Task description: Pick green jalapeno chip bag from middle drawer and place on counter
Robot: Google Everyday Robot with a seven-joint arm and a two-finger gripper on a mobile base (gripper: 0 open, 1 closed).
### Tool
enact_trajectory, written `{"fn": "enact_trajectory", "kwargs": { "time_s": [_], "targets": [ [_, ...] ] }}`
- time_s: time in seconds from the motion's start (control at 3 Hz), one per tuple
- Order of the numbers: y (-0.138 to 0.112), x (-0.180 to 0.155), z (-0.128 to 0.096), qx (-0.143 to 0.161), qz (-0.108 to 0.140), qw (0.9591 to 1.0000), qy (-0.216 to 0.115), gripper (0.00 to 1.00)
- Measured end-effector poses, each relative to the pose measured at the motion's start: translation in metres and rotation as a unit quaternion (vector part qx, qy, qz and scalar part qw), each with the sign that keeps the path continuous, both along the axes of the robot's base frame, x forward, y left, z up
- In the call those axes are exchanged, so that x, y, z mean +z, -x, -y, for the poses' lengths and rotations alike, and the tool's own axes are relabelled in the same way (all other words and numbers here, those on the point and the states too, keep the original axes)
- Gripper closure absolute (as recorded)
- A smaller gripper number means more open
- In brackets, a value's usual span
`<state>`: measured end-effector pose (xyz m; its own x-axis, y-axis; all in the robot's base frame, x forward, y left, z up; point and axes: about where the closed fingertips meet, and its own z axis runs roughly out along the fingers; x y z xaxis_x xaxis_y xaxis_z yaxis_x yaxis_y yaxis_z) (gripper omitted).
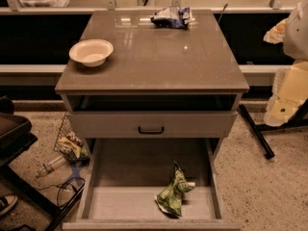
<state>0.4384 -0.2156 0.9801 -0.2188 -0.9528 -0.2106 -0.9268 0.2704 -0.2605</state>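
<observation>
The green jalapeno chip bag lies crumpled on the floor of the open middle drawer, right of centre and near the front wall. The counter is the glossy grey-brown top of the cabinet above it. My gripper is at the right edge of the view, higher than the counter and off its right side. It is far above and to the right of the bag and holds nothing that I can see. My cream-white arm is above it.
A white bowl sits at the counter's left edge. A blue-and-white snack bag lies at its back. A shut drawer front with a black handle is above the open drawer. Clutter and cables lie on the floor at left.
</observation>
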Motion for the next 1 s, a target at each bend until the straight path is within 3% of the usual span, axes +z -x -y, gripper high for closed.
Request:
{"fn": "enact_trajectory", "kwargs": {
  "time_s": [0.33,0.67,1.0],
  "targets": [
    [0.000,0.000,0.000,0.000,0.000,1.0000,0.000,0.00],
    [-0.009,-0.021,-0.007,-0.029,-0.005,0.9991,-0.030,0.00],
    [-0.016,-0.076,-0.030,-0.098,-0.026,0.9896,-0.102,0.00]
  ]
}}
